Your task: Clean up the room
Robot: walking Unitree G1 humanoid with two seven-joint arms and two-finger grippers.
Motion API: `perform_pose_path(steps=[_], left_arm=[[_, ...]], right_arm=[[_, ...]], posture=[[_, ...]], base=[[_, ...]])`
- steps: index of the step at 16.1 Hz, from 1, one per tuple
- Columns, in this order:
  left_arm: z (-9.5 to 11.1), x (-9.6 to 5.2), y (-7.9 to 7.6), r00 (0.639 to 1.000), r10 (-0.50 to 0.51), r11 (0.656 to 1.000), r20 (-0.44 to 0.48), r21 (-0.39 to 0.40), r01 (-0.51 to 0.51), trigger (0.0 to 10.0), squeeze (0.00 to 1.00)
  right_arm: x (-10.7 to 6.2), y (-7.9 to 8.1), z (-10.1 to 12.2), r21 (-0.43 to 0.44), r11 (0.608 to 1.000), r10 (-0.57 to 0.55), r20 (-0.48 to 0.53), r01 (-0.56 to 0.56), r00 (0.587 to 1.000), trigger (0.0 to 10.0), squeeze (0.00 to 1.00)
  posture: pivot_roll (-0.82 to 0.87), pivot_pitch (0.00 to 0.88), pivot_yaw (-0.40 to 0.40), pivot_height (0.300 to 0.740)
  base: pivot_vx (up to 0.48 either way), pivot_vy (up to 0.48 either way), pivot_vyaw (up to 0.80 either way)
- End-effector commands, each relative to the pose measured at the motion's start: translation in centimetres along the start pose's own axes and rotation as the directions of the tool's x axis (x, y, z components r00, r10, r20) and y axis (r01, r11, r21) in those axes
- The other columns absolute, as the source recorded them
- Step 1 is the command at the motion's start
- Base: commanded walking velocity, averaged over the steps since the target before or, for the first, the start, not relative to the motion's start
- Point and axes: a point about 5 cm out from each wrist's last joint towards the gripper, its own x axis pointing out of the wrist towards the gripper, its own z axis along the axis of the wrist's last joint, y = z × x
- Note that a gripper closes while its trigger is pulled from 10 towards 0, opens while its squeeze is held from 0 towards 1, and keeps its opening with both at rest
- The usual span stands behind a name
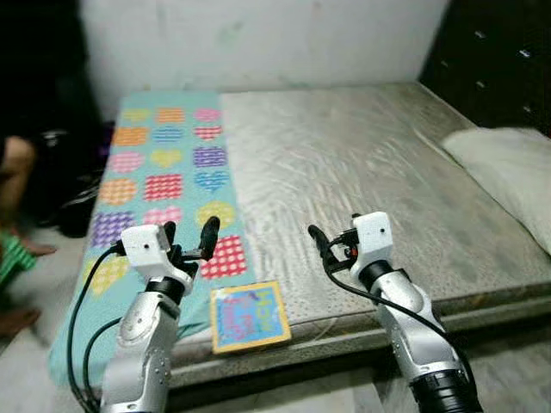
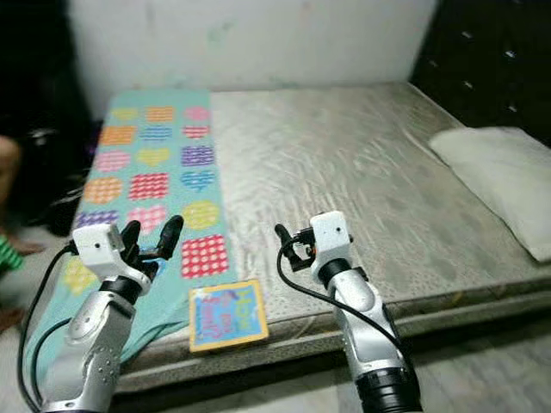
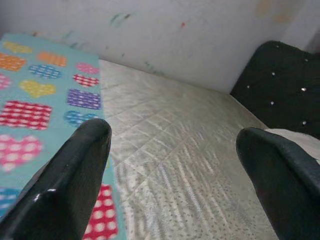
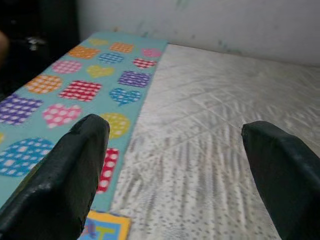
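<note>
A square picture book (image 1: 250, 317) with a yellow border and blue cover lies flat at the front edge of the grey mattress (image 1: 362, 163). Its corner also appears in the right wrist view as the book (image 4: 106, 229). A teal cloth with coloured hearts (image 1: 164, 185) covers the mattress's left strip and hangs over the front. My left gripper (image 1: 190, 231) hovers open above the cloth, just behind and left of the book. The right gripper (image 1: 325, 245) is held open over bare mattress to the book's right. Nothing is between either pair of fingers.
A white pillow (image 1: 510, 172) lies at the mattress's right side, under a dark tufted headboard (image 1: 499, 60). A person's bare leg (image 1: 15, 176) and a green striped garment (image 1: 10, 258) are on the floor at the left, beside dark bags (image 1: 73, 202). A pale wall (image 1: 258, 39) runs behind the bed.
</note>
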Motion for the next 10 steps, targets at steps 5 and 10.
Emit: perform_pose_path(steps=[5,10], left_arm=[[0.1,-0.4,0.4,0.999,0.039,0.997,-0.017,0.064,-0.038,10.0,0.0],[0.4,-3.5,4.0,0.985,0.168,0.974,-0.041,0.158,-0.16,10.0,0.0]], right_arm=[[-1.2,-1.5,0.6,0.014,0.998,-0.062,0.02,0.062,0.998,10.0,0.0],[-4.9,-3.7,-1.0,-0.032,0.991,-0.129,-0.083,0.126,0.988,10.0,0.0]], posture=[[-0.17,0.0,-0.008,0.74],[-0.18,0.01,-0.004,0.74]], base=[[0.166,0.0,0.0],[0.0,0.0,0.0]])
